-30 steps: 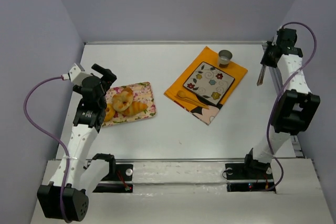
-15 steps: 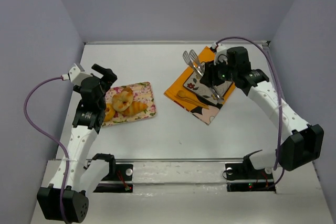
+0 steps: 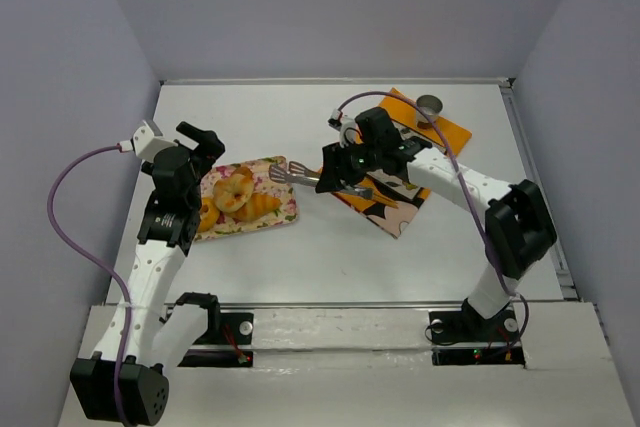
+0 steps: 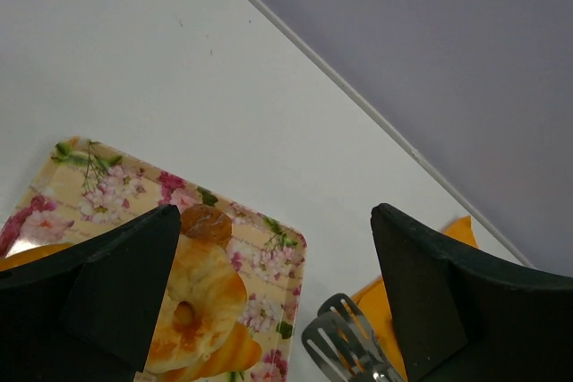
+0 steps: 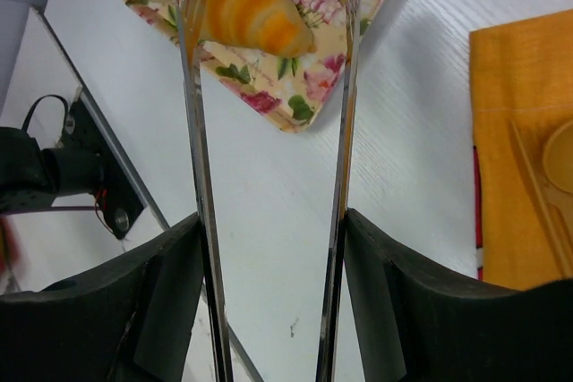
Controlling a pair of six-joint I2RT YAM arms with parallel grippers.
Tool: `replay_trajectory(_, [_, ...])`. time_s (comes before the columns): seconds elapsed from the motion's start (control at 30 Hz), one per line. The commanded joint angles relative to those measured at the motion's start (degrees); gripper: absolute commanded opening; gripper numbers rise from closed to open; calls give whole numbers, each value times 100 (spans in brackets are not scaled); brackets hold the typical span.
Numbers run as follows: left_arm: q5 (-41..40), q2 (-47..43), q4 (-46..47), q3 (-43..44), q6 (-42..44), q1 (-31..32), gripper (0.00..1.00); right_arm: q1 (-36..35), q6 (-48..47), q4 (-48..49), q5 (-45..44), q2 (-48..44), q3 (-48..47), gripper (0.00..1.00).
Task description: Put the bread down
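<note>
The right gripper (image 3: pixel 347 169), clamped on slotted metal tongs (image 3: pixel 300 176) whose blades stand apart, has swung within a second from the far right edge of the white counter (image 3: pixel 300 267) across the orange cloth (image 3: pixel 452 134) to the right rim of the floral rectangular tray (image 3: pixel 284 211); a pickup looks imminent. The ring-shaped golden-tan bun (image 3: pixel 233 192) lies on that tray, touching the golden croissant (image 3: pixel 263 207), which sits between it and the tongs. The left gripper (image 3: pixel 203 144) hovers empty, jaws apart, over the tray's left side. Bare counter between tray and cloth leaves carrying room.
</note>
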State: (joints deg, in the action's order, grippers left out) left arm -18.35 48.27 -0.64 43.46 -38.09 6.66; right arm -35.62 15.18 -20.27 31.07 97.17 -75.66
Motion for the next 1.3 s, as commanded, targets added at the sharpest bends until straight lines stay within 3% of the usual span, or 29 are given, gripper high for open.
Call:
replay_trajectory(0.0, [7,-116,249,-75,-32,-24,99,-218,599,664,496,390,-625,66])
replay_trajectory(0.27, [95,-107,258,-92,-41,-24,99,-446,1215,1104,848,1252,-1196,67])
replay_trajectory(0.7, [121,-90,293,-110,-15,-24,99,-736,1286,990,1296,2034,-1909,65])
replay_trajectory(0.83, [121,-81,302,-110,-15,-24,99,-789,1215,990,1323,2035,-1918,43])
replay_trajectory(0.87, [130,-81,302,-119,-6,-24,99,-789,1215,981,1210,2000,-1909,30])
replay_trajectory(0.93, [139,-90,302,-119,3,-24,99,-789,1198,981,999,1921,-1865,19])
replay_trajectory(1.07, [147,-116,302,-128,3,-15,99,-789,1075,990,471,1622,-1681,11])
replay_trajectory(1.27, [139,-178,302,-145,12,-24,99,-789,934,1236,111,875,-1250,8])
